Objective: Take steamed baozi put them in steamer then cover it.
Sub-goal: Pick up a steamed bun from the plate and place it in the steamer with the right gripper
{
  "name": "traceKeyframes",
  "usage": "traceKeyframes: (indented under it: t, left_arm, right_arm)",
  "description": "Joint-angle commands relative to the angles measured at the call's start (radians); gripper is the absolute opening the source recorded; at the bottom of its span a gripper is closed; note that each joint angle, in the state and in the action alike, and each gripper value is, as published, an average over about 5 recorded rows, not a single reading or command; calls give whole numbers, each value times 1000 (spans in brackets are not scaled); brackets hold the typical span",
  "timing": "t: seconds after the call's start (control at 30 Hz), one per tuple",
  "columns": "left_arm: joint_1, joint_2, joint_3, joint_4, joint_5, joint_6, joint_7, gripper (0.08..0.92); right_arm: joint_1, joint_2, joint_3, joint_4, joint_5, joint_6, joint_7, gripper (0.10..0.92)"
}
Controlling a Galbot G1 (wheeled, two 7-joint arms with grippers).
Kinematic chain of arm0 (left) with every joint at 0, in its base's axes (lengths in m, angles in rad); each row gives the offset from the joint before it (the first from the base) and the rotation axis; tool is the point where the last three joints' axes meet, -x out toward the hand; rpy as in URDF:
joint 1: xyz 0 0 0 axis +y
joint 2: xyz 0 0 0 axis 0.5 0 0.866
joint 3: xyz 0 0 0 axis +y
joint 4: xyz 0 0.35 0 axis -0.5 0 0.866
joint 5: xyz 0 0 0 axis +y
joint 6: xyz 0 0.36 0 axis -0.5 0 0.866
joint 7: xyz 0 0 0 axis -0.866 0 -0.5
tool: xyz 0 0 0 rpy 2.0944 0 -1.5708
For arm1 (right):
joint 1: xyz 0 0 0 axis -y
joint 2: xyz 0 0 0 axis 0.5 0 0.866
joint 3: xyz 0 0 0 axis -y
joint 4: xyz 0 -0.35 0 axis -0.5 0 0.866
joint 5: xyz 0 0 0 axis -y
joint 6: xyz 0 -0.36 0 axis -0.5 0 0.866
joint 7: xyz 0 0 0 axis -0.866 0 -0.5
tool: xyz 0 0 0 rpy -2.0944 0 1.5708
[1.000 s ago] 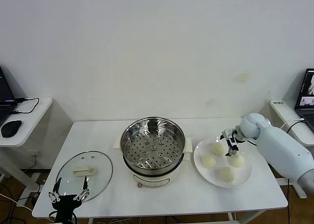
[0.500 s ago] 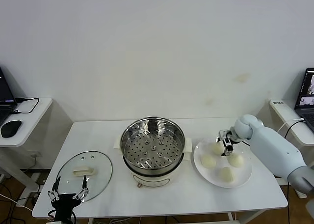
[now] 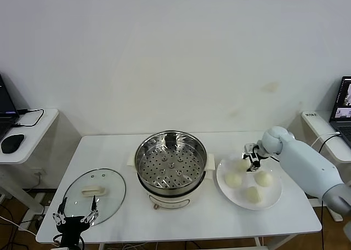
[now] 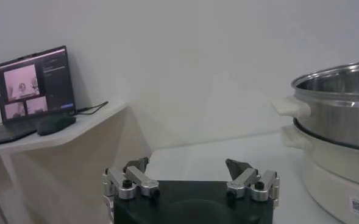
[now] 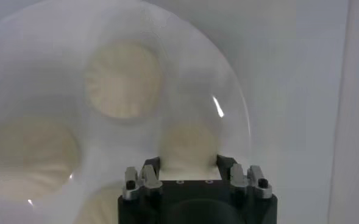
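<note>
A lab or office: bare white wall (image 3: 175, 52), white table (image 3: 120, 151), laptops (image 3: 344, 104) on side desks (image 3: 30, 132).

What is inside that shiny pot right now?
Only the perforated tray shows inside the steamer; no bun is on it. All four baozi sit on the plate, the right gripper at one. Whatever lies under the tray is hidden.

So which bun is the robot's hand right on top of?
The baozi at the plate's far edge. The right gripper straddles it; the other three buns sit clear of the fingers.
</note>
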Motion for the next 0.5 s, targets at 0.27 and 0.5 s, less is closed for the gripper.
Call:
traceKeyframes:
  t: [0.27, 0.5]
  left_arm:
    - [-12, 17, 6, 2, -13, 3, 1, 823]
    - [-18, 39, 6, 11, -50, 7, 3, 823]
  right_arm:
    - [283, -158, -161, 243, 300, -34, 11, 585]
    - [478, -51, -313, 278, 464, -48, 46, 585]
